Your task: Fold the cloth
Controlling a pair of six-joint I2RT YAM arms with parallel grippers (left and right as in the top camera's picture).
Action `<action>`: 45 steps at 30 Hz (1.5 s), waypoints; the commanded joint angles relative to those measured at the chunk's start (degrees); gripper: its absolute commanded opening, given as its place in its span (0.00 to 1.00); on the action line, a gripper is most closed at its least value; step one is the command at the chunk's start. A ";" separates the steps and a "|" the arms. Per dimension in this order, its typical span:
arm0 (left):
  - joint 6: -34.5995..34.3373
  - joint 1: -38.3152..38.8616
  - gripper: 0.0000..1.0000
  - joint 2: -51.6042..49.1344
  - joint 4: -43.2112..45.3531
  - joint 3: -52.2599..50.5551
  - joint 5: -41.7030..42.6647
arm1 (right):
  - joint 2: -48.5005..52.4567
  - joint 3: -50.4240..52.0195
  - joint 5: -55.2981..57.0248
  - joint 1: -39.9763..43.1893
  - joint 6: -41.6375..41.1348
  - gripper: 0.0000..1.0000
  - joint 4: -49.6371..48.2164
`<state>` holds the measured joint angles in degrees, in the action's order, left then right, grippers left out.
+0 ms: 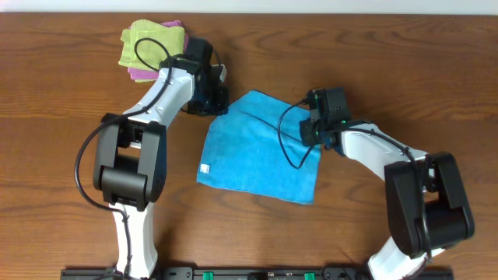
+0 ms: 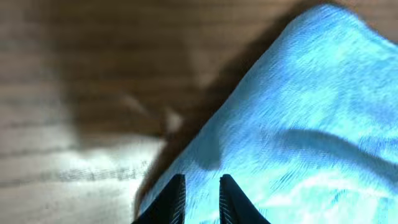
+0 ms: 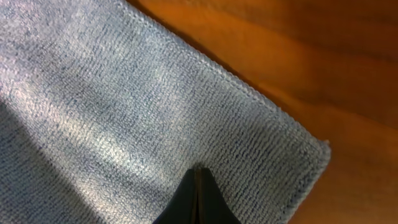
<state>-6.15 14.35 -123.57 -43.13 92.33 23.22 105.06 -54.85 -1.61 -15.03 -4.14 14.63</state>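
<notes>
The sky-blue cloth (image 1: pixel 257 148) lies on the wooden table, with a soft ridge running across its upper part. My left gripper (image 1: pixel 219 101) is at the cloth's upper left edge. In the left wrist view its jaws (image 2: pixel 199 186) are nearly closed with blue cloth (image 2: pixel 298 106) between them, and that edge casts a shadow on the table. My right gripper (image 1: pixel 310 134) is at the cloth's right edge. Its jaws (image 3: pixel 199 169) are fully shut, with the tip resting on the cloth (image 3: pixel 124 93) near a corner.
A light green folded cloth (image 1: pixel 148 43) lies on a pink one (image 1: pixel 142 75) at the back left, just behind my left arm. A small white tag (image 1: pixel 205 169) sits at the blue cloth's front left corner. Bare wood (image 1: pixel 62 155) surrounds the cloth.
</notes>
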 commanded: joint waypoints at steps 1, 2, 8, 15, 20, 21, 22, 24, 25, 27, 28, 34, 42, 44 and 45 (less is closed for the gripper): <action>0.17 -0.13 0.20 2.73 -1.79 0.48 0.35 | 0.04 1.62 2.89 0.33 -0.94 0.04 4.59; 0.15 -0.13 0.20 3.63 -2.91 0.48 -0.13 | -1.09 1.18 2.89 0.33 -0.94 0.15 5.60; 0.42 0.13 0.17 8.85 -16.79 0.46 -2.47 | -9.16 0.90 -1.66 0.33 -3.93 0.99 15.06; 3.74 2.32 0.21 12.90 -24.57 0.35 -9.22 | -21.35 0.90 -9.55 0.28 -11.13 0.99 21.16; 7.52 5.27 0.26 12.68 -24.81 -3.17 -13.57 | -23.10 2.32 -13.05 -3.98 -18.71 0.98 28.48; 7.52 5.64 0.26 12.66 -24.04 -3.98 -13.55 | -23.10 2.91 -13.05 -5.44 -19.80 0.98 28.48; 7.98 6.03 0.27 12.66 -23.21 -4.96 -13.77 | -23.10 3.61 -13.03 -7.32 -21.40 0.98 28.28; 9.03 6.67 0.26 12.66 -22.58 -6.51 -16.09 | -23.10 5.01 -12.81 -11.26 -25.16 0.98 27.93; 9.03 6.67 0.27 12.66 -22.60 -6.97 -17.00 | -23.12 5.79 -12.79 -12.66 -27.23 0.98 27.47; 10.40 6.36 0.27 12.66 -22.86 -7.85 -17.35 | -23.56 8.52 -13.29 -14.51 -30.47 0.99 25.22; 10.95 5.95 0.29 12.66 -22.77 -8.46 -18.40 | -24.13 11.50 -16.44 -14.78 -32.00 0.99 22.23; 13.33 2.95 0.41 12.66 -22.56 -11.98 -18.93 | -29.92 25.77 -24.83 -11.65 -36.22 0.98 10.51; 16.94 3.10 0.58 12.66 -19.19 -16.24 -15.02 | -44.22 27.96 -23.82 -11.19 -40.61 0.99 12.63; 18.01 3.08 0.59 12.66 -19.17 -16.35 -13.64 | -46.86 27.96 -23.91 -11.19 -42.23 0.99 15.47; 18.18 3.08 0.59 12.66 -19.12 -16.39 -12.96 | -48.22 27.96 -23.80 -11.19 -42.36 0.99 17.07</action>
<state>9.82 17.39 -111.00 -62.37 76.34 8.01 59.51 -26.92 -24.91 -26.57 -43.44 29.89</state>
